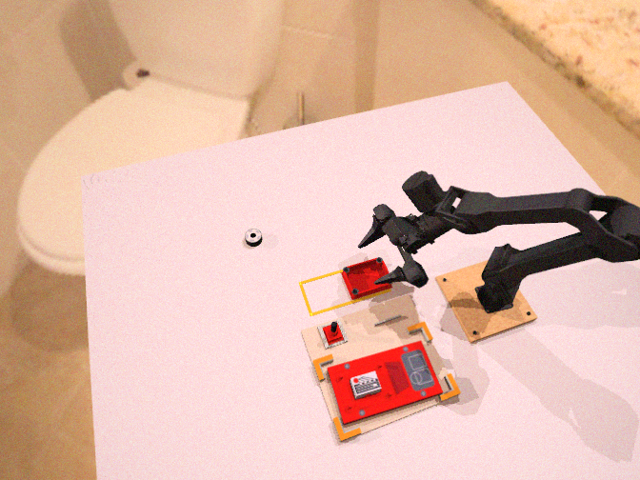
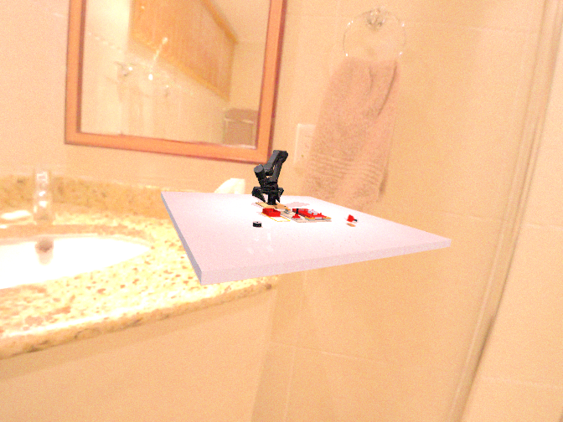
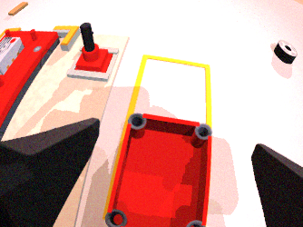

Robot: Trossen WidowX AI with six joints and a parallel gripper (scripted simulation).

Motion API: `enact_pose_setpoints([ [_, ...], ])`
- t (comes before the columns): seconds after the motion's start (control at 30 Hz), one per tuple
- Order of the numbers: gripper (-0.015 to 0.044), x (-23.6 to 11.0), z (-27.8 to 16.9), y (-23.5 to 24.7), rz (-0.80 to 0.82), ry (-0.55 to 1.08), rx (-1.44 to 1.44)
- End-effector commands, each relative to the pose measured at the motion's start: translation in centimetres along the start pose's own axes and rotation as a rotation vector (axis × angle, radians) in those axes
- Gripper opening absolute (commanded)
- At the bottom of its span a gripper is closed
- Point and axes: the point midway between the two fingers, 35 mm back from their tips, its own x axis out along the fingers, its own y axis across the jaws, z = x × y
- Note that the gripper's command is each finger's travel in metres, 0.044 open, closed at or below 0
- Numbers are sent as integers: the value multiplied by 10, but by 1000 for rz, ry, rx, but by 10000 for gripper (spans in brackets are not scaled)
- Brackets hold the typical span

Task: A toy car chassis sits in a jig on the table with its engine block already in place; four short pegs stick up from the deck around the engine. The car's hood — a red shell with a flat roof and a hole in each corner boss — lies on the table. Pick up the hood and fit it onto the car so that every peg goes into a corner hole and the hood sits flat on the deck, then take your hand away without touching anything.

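— Fingers first: how do they stand?

— Spread to nearly their full width, with nothing between them. The gripper (image 1: pixel 385 255) hangs over the hood (image 3: pixel 161 180), one dark fingertip to each side of it in the wrist view, neither touching it.

— And the hood itself?

— Directly below the gap, lying open side up on the table (image 1: pixel 187 288), a grey-ringed hole at each corner. It fills the near end of a yellow outline (image 3: pixel 172 62); the far end of that outline is bare white.

— What lies beyond the fingers?

— To one side, a tan board (image 1: pixel 373 325) with orange corner brackets holding the red chassis (image 1: pixel 384 381). The grey-and-white engine (image 1: pixel 365 385) sits on its deck. Just beyond the hood, on the same board, a small red base with a black upright post (image 1: pixel 333 332). Well off on the other side, a small black ring (image 1: pixel 253 236) alone on the table.

— Any writing or labels?

— None that I can read. The engine top shows ribs and dots, too small to make out as letters.

— The surface and the room?

— White table top, the arm's base bolted to a tan plate (image 1: pixel 486 301). Around it a bathroom: toilet (image 1: pixel 133 128), speckled counter (image 2: pixel 117 290) with a sink, wood-framed mirror (image 2: pixel 173 60), towel (image 2: pixel 356 126) on a ring.
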Motion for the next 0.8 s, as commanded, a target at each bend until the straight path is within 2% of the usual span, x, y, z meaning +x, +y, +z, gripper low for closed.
enact_pose_setpoints([
  [0.0,440,2,-4,1,6,-1,0],
  [0.77,440,14,-20,1,4,-4,-3],
])
